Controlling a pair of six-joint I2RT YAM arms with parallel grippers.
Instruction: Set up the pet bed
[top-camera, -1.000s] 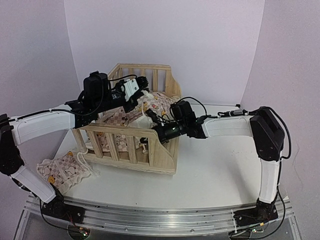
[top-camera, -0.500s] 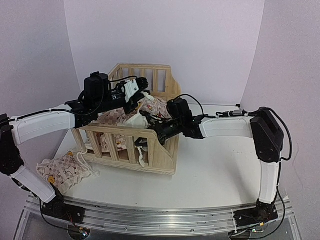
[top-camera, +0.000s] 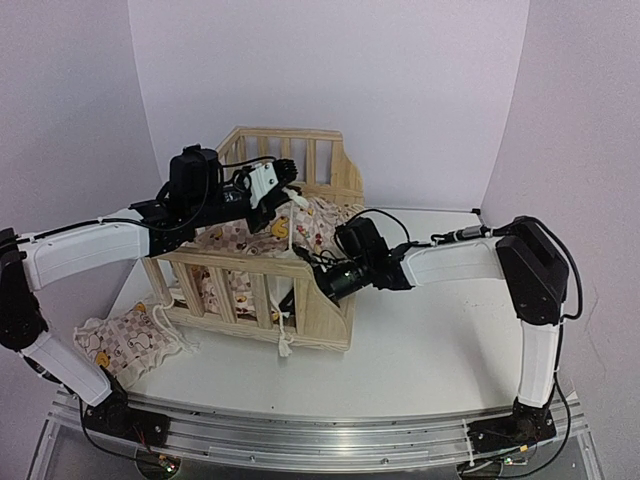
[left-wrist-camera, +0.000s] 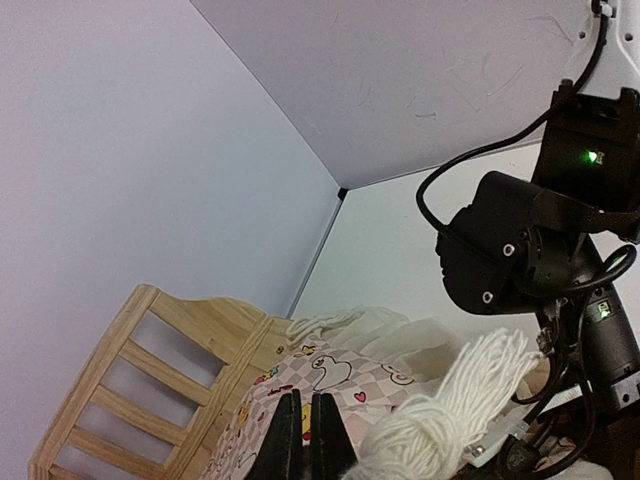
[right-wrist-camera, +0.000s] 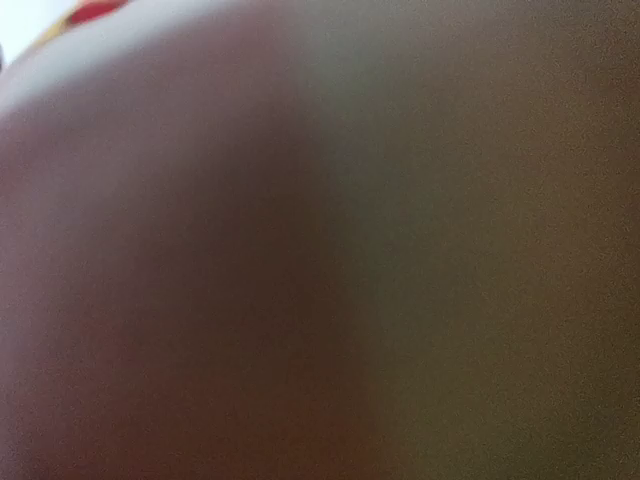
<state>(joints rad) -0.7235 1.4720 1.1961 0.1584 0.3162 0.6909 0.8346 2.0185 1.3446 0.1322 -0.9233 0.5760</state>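
The pine slatted bed frame (top-camera: 255, 262) stands left of centre on the table. The checked cushion (top-camera: 320, 215) lies bunched inside it, raised at the back. My left gripper (top-camera: 287, 192) is above the back of the bed, shut on a tie string of the cushion. In the left wrist view its jaws (left-wrist-camera: 303, 425) pinch the tie string in front of the checked fabric (left-wrist-camera: 340, 375), with a cream yarn tassel (left-wrist-camera: 450, 410) close by. My right gripper (top-camera: 322, 283) is pushed into the cushion at the bed's right end, its fingers showing between the front slats. Blurred fabric (right-wrist-camera: 300, 250) fills the right wrist view.
A second small checked pad (top-camera: 120, 340) with duck prints lies on the table at the front left, beside the bed. A cream tie string (top-camera: 284, 335) hangs out over the front rail. The right arm's black wrist (left-wrist-camera: 520, 240) is close to my left gripper.
My right gripper has moved down and forward into the bed's right end, pressing the cushion lower. A tie string now hangs over the front rail. My left gripper has hardly moved.
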